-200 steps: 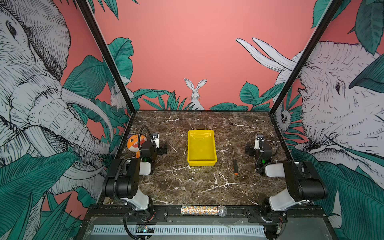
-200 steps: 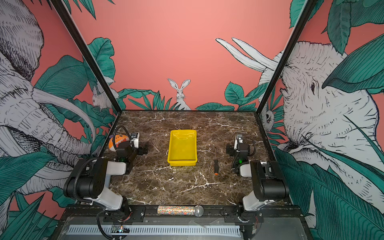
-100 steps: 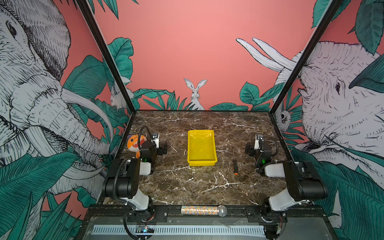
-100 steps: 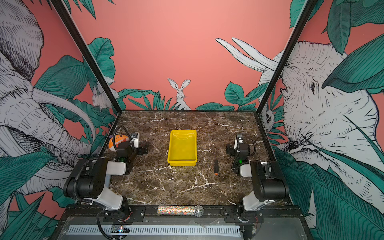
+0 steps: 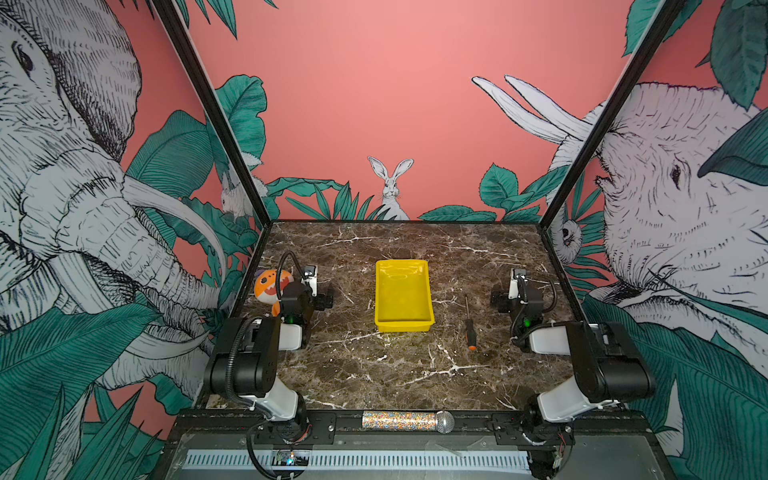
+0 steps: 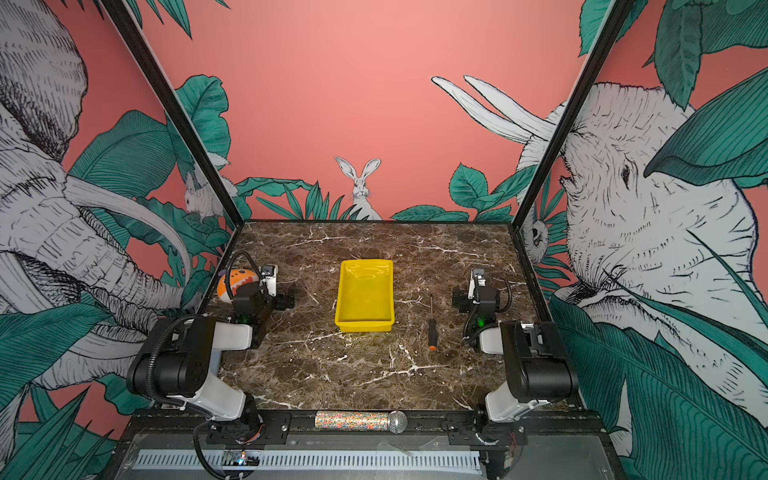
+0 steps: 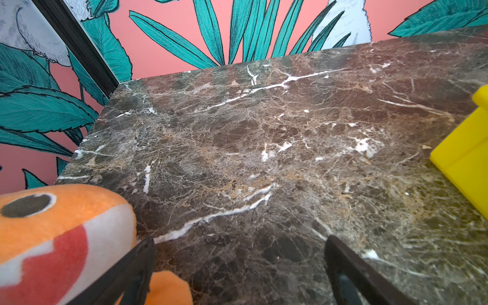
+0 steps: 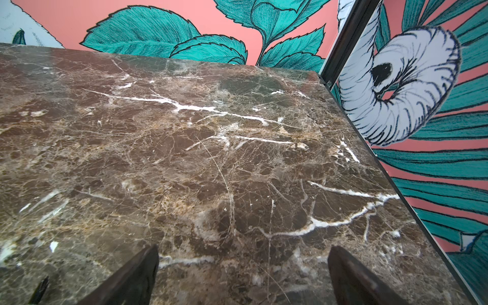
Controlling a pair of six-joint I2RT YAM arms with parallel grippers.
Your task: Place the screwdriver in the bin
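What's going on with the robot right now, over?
Both pincers open, empty, left, right. Screwdriver flat on marble, right of yellow bin, untouched. Nothing in the way.

Orange plush (image 5: 269, 286), glittery microphone (image 5: 407, 421) (front rail)

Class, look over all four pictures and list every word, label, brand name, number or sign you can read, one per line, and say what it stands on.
None: no readable text shows in any view.
The screwdriver, the yellow bin, the glittery microphone and the orange plush toy carry no visible lettering.
The walls bear only drawings of animals and leaves.
Any marking on the arms is too small to tell.
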